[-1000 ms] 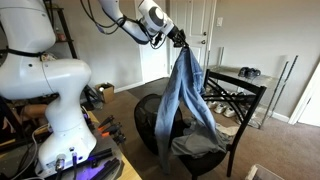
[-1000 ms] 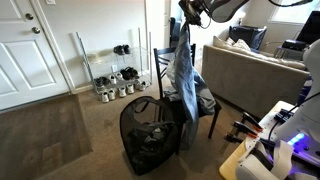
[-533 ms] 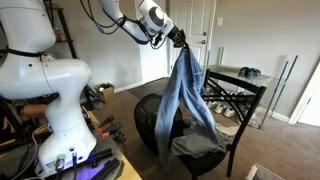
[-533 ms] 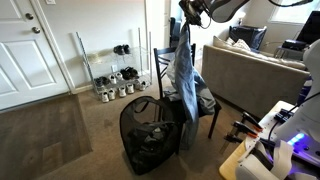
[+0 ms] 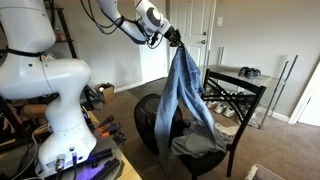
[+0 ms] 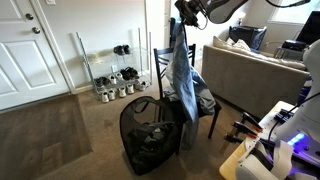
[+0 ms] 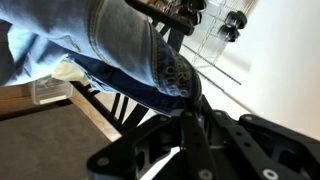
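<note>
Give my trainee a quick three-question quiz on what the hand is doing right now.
1. True or false: the hand is shut on the jeans.
2. What stands on the floor close by the hanging jeans? A) a black mesh hamper B) a metal bucket C) a suitcase
3. Name the dark furniture beside the hamper.
Key: 1 true; 2 A; 3 chair.

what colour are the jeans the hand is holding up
Faded light blue denim jeans, clearest in an exterior view; the hand grips their top.

Carpet bears mesh hamper, chair, shoe rack.
</note>
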Tool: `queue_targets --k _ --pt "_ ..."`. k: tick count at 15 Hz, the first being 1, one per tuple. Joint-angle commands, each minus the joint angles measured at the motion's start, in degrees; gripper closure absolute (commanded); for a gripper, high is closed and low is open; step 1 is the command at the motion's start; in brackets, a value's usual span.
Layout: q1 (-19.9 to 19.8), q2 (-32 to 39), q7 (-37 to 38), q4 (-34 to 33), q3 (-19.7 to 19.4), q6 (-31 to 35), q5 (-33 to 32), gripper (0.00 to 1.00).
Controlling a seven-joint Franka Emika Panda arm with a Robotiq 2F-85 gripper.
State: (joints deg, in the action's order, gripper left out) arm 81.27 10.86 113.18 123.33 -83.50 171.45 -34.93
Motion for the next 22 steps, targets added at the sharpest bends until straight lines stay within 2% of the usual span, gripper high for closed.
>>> queue_targets --k 1,5,9,15,17,18,20,21,22 --pt "-1.65 0.42 -4.02 -4.40 8.72 1.23 0.99 0.98" --pt "-5.84 0.47 -11.92 -7.33 22.06 2.30 5.44 0.98" --pt "-14.10 0.63 -25.20 -7.82 35.80 5.27 14.95 0.98" --pt "-29.71 2.59 -41.02 -9.03 53.38 4.21 30.67 0.98" --pt "-36.47 2.35 -48.23 -8.69 61.39 2.12 37.27 0.98" --pt "-41.61 2.78 -48.45 -9.57 66.56 1.62 36.74 0.98" --pt "-48.26 4.25 -52.00 -11.13 73.20 1.20 38.44 0.98" --pt "-50.95 4.64 -52.83 -11.75 75.72 0.97 38.51 0.98" --pt "-51.34 5.59 -55.23 -12.63 76.01 0.84 40.74 0.98"
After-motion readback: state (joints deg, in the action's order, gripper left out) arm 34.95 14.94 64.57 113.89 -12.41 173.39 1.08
